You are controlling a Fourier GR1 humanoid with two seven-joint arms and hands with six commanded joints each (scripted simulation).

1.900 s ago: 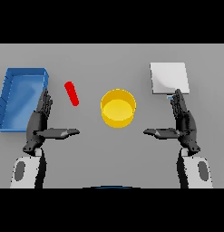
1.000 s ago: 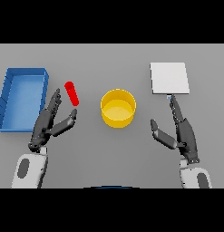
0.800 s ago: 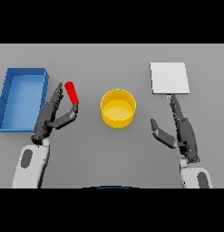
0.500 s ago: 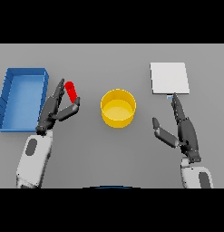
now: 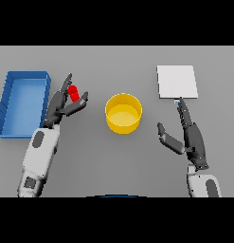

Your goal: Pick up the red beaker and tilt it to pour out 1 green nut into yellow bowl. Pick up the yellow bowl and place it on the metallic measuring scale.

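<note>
The red beaker (image 5: 73, 92), a small red cylinder, stands on the table left of centre. My left hand (image 5: 60, 104) has reached it, its straight fingers on the beaker's left side and its thumb below right of it, open around it. The yellow bowl (image 5: 123, 113) stands at the table's middle; I cannot see a nut. The metallic measuring scale (image 5: 177, 81), a pale square plate, lies at the back right. My right hand (image 5: 189, 135) hovers open just in front of the scale, right of the bowl.
A blue tray (image 5: 9, 110) with raised walls sits at the far left, close behind my left forearm.
My left hand has moved forward and up to the red beaker, bringing fingers and thumb to either side of it. The right hand has shifted slightly and stayed open.
</note>
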